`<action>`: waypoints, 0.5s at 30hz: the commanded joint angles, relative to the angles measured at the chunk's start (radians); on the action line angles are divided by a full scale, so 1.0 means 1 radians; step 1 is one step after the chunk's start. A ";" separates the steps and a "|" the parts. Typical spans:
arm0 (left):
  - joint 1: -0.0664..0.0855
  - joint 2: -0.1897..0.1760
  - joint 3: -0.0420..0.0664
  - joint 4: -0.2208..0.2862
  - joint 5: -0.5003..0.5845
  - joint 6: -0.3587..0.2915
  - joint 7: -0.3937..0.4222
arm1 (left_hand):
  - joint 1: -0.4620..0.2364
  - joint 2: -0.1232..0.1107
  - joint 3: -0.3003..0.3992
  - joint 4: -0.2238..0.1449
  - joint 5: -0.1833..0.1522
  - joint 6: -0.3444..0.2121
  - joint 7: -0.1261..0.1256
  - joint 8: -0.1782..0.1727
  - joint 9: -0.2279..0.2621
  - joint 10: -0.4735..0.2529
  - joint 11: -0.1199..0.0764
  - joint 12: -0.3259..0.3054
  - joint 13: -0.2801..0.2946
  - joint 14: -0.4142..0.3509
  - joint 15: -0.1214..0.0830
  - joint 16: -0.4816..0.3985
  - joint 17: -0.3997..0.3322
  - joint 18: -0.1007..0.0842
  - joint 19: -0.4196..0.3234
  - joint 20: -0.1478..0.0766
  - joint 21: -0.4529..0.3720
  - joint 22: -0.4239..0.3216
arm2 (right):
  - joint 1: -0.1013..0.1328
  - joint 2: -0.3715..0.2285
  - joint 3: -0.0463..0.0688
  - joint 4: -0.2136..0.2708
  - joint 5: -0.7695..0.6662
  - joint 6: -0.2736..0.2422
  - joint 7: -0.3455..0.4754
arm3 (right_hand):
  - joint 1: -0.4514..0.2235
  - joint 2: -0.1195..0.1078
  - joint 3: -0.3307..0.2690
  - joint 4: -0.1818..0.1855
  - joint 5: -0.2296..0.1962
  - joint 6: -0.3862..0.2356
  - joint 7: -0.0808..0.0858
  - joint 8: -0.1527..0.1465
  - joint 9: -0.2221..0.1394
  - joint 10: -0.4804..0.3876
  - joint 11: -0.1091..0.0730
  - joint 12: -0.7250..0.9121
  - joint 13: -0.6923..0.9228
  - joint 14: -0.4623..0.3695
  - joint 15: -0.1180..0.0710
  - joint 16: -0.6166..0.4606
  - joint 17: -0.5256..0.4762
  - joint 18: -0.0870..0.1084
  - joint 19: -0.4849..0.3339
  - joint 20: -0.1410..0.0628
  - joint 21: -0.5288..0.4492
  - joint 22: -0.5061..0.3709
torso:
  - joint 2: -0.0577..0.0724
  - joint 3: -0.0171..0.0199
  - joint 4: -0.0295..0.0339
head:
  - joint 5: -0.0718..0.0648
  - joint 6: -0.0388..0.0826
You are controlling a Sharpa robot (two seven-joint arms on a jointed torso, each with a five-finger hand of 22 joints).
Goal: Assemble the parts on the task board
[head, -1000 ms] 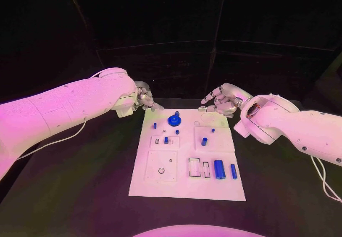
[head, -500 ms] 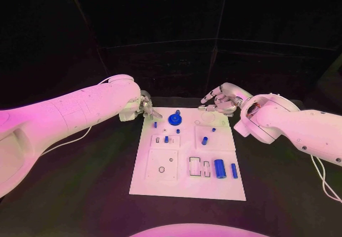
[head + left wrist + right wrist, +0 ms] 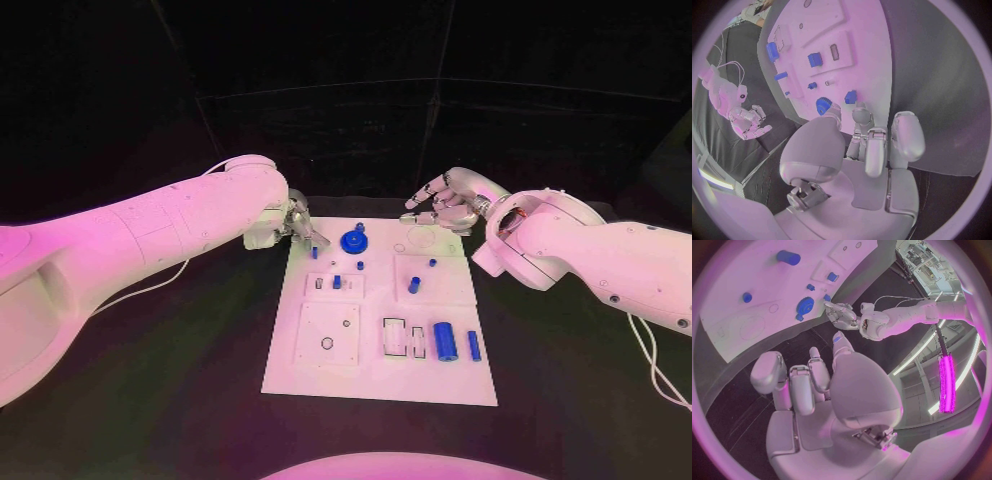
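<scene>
Silver hands, our left hand [image 3: 299, 222] and right hand [image 3: 444, 210], hover empty with fingers apart at the task board's [image 3: 378, 375] far corners.

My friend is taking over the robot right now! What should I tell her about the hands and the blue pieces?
Left hand: holds nothing, fingers apart, at the far left corner of the task board, close to the blue disc-shaped part.
Right hand: holds nothing, fingers apart, at the far right corner.
Parts: small blue pieces sit mid-board; a big blue cylinder and a slim blue bar lie near the right edge.
Done: cannot tell. Left: no part is in hand, so assembly remains.
</scene>
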State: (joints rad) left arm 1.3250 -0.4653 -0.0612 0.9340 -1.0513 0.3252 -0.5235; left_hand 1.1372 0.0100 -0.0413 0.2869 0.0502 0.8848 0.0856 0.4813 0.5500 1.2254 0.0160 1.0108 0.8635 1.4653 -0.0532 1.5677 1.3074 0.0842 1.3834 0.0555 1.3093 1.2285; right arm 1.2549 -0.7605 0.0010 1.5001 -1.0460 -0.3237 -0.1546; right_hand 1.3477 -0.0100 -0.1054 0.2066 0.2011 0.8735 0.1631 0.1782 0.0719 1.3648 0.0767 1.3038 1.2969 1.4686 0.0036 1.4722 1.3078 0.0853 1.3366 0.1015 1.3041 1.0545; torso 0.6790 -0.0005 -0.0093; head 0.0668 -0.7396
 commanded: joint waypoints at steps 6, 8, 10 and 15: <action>0.001 0.001 0.000 0.000 -0.006 0.036 -0.010 | 0.023 0.008 -0.013 -0.004 0.004 0.019 -0.004 0.006 -0.004 -0.001 -0.007 0.008 0.000 0.105 0.001 0.003 0.263 -0.003 0.004 0.004 -0.001 0.003 | 0.002 0.000 0.001 0.000 0.001 0.006 0.009 | 0.007 0.006 -0.006 0.002 0.007 -0.004 0.000 0.004 -0.001 -0.007 -0.001 0.001 -0.001 0.063 -0.007 -0.005 0.089 0.015 -0.001 0.001 -0.006 0.001 | 0.000 -0.0003 0.0003 | 0.001 -0.001; 0.001 0.001 0.000 0.000 -0.006 0.038 -0.011 | 0.030 0.011 -0.016 -0.006 0.004 0.023 -0.005 0.008 -0.005 0.000 -0.008 0.010 0.000 0.105 0.000 0.003 0.263 -0.003 0.005 0.003 0.000 0.005 | 0.002 0.000 0.001 0.000 0.001 0.006 0.009 | 0.007 0.006 -0.006 0.002 0.008 -0.004 0.000 0.005 -0.001 -0.007 -0.001 0.001 -0.001 0.063 -0.007 -0.005 0.088 0.015 -0.001 0.001 -0.005 0.001 | 0.000 -0.0005 0.0004 | 0.001 0.000; 0.000 0.001 0.000 0.001 -0.006 0.038 -0.011 | 0.035 0.012 -0.016 -0.007 0.004 0.025 -0.006 0.009 -0.006 0.000 -0.009 0.010 0.000 0.105 0.000 0.003 0.263 -0.003 0.005 0.003 0.000 0.005 | 0.002 0.000 0.001 -0.001 0.001 0.006 0.009 | 0.007 0.007 -0.007 0.002 0.008 -0.004 0.000 0.005 -0.001 -0.007 -0.001 0.001 -0.001 0.063 -0.007 -0.006 0.088 0.014 -0.001 0.001 -0.005 0.001 | 0.000 0.0001 0.0004 | 0.001 -0.001; 0.000 0.001 0.000 0.003 -0.006 0.041 -0.011 | 0.047 0.017 -0.018 -0.010 0.004 0.028 -0.007 0.012 -0.007 0.001 -0.010 0.011 -0.001 0.105 -0.002 0.003 0.263 -0.003 0.005 0.002 0.000 0.006 | 0.002 0.001 0.001 -0.002 0.001 0.007 0.009 | 0.007 0.007 -0.007 0.002 0.008 -0.004 0.000 0.005 -0.001 -0.007 -0.001 0.001 -0.001 0.063 -0.007 -0.006 0.088 0.014 -0.001 0.001 -0.005 0.001 | 0.001 0.0000 -0.0001 | 0.000 -0.002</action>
State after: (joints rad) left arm 1.3240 -0.4653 -0.0614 0.9355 -1.0519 0.3491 -0.5255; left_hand 1.1756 0.0289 -0.0552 0.2786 0.0502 0.9061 0.0782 0.4881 0.5442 1.2293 0.0122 1.0184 0.8634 1.4653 -0.0533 1.5677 1.3074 0.0842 1.3834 0.0555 1.3093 1.2337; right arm 1.2548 -0.7605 0.0010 1.4974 -1.0460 -0.3224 -0.1541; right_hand 1.3517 -0.0061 -0.1079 0.2091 0.2051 0.8735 0.1631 0.1782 0.0719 1.3648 0.0767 1.3038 1.2971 1.4686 0.0036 1.4722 1.3076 0.0853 1.3366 0.1015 1.3041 1.0545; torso 0.6787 -0.0005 -0.0091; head 0.0678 -0.7407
